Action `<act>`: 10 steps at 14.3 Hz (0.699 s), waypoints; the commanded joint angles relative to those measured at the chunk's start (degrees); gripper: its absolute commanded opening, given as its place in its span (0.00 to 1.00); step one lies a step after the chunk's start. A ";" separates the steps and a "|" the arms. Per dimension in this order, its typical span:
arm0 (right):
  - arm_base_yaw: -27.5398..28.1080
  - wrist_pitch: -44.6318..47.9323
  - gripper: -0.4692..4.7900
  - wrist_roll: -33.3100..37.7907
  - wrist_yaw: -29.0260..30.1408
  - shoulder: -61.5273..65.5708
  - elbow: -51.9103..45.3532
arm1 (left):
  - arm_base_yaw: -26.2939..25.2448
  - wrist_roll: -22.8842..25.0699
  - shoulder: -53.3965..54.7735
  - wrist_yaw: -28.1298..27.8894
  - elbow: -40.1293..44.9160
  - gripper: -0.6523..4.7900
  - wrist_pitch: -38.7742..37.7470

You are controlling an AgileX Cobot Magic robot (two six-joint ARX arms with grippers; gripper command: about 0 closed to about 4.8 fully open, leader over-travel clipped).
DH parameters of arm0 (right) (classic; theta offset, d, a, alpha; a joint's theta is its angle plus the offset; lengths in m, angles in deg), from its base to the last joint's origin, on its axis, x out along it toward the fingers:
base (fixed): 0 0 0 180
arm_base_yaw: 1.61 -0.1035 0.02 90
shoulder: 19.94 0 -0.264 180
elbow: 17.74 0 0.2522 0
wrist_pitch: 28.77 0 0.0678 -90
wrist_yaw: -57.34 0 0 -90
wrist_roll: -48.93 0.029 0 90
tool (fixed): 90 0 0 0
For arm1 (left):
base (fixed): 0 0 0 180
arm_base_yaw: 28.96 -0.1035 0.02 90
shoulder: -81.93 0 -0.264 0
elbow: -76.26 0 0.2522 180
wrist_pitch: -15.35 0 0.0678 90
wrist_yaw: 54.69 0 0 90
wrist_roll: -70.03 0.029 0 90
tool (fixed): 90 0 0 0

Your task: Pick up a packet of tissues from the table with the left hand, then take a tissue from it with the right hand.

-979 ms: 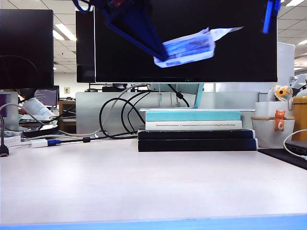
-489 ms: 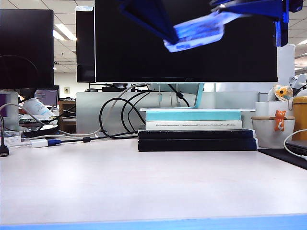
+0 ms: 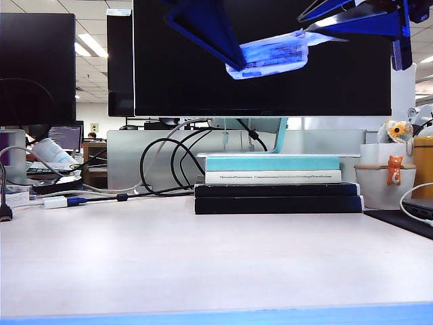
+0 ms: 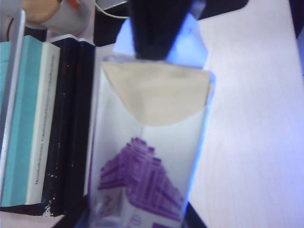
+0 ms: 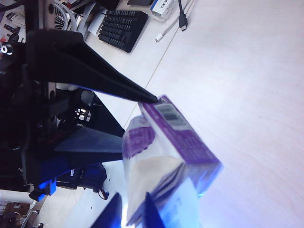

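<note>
My left gripper (image 3: 240,61) comes in from the upper left and holds the packet of tissues (image 3: 270,53) high above the table (image 3: 203,264), in front of the dark monitor. In the left wrist view the whitish packet (image 4: 142,161) with its purple label fills the space between the left gripper (image 4: 137,221) fingers. The beige tissue (image 4: 156,97) shows at the packet's open end. My right gripper (image 3: 308,24) reaches in from the upper right to that end. Its fingertips (image 5: 149,211) stand narrowly apart beside the tissue (image 5: 142,178). The left gripper (image 5: 140,118) clamps the packet (image 5: 180,137).
A stack of books (image 3: 277,183) lies on the table under the packet, with black cables (image 3: 169,162) to its left. A white cup with an orange figure (image 3: 387,179) stands at the right. A keyboard (image 5: 121,28) sits beyond the table edge.
The left gripper has carried the packet up and to the right. The right gripper has come down to the packet's open end, its jaws now slightly apart.
</note>
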 commanded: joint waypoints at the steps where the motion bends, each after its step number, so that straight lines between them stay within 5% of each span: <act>1: -0.02 0.00 0.22 -0.87 -0.87 -0.15 0.24 | 0.37 0.00 -0.22 -0.35 -0.11 0.55 0.72; 10: -0.02 -2.40 0.22 -2.51 -2.10 -0.15 0.22 | 1.38 0.00 -0.22 1.31 -0.11 0.55 2.36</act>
